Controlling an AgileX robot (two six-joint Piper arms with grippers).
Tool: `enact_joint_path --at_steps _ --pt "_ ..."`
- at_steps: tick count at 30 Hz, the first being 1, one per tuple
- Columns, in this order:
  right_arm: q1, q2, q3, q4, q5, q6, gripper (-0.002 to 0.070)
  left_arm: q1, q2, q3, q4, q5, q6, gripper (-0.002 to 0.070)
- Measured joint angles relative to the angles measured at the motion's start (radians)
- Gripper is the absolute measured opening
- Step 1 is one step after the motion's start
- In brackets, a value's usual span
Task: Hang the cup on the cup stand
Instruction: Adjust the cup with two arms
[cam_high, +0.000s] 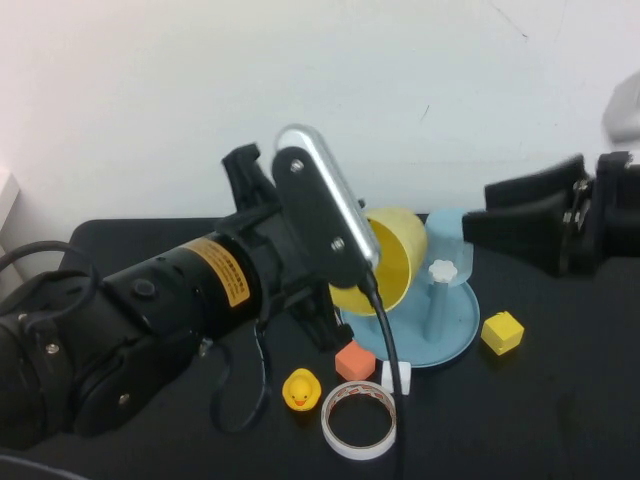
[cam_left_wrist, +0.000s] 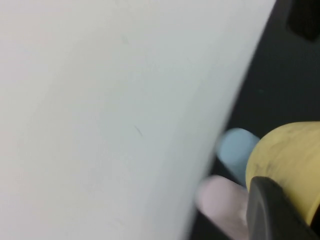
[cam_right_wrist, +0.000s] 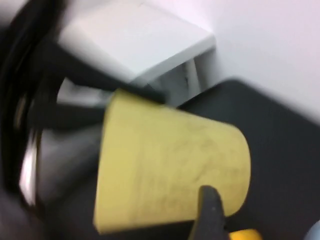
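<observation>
The yellow cup (cam_high: 398, 258) hangs tilted on its side in the air, mouth turned to the near left, just left of the cup stand's white-capped post (cam_high: 443, 271). My left gripper (cam_high: 352, 276) is shut on the cup's rim, mostly hidden behind its wrist camera; one dark finger (cam_left_wrist: 272, 210) lies across the yellow wall (cam_left_wrist: 292, 160). The cup stand (cam_high: 455, 335) is a round blue base at table centre. My right gripper (cam_high: 476, 210) hovers open to the right of the stand, pointing at the cup (cam_right_wrist: 170, 170) without touching it.
A light blue cup (cam_high: 452, 236) sits on the stand's far side, and a pale pink cup (cam_left_wrist: 222, 202) shows in the left wrist view. To the right of the stand lies a yellow cube, and in front of the stand lie an orange cube (cam_high: 355, 360), a rubber duck (cam_high: 301, 389) and a white tape ring (cam_high: 358, 419).
</observation>
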Motion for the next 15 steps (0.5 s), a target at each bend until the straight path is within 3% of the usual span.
enact_joint_path --at_steps 4,7,15 --pt "-0.01 0.014 0.0 0.009 0.051 0.512 0.0473 0.0 0.0 0.0 0.0 -0.094 0.18 0.001" --pt "0.008 0.057 -0.002 0.062 0.165 0.715 0.0474 0.0 -0.002 0.0 0.002 -0.17 0.218 0.001" --pt "0.071 0.171 -0.006 0.192 0.242 0.8 0.0473 0.009 -0.004 0.007 0.007 -0.192 0.241 0.001"
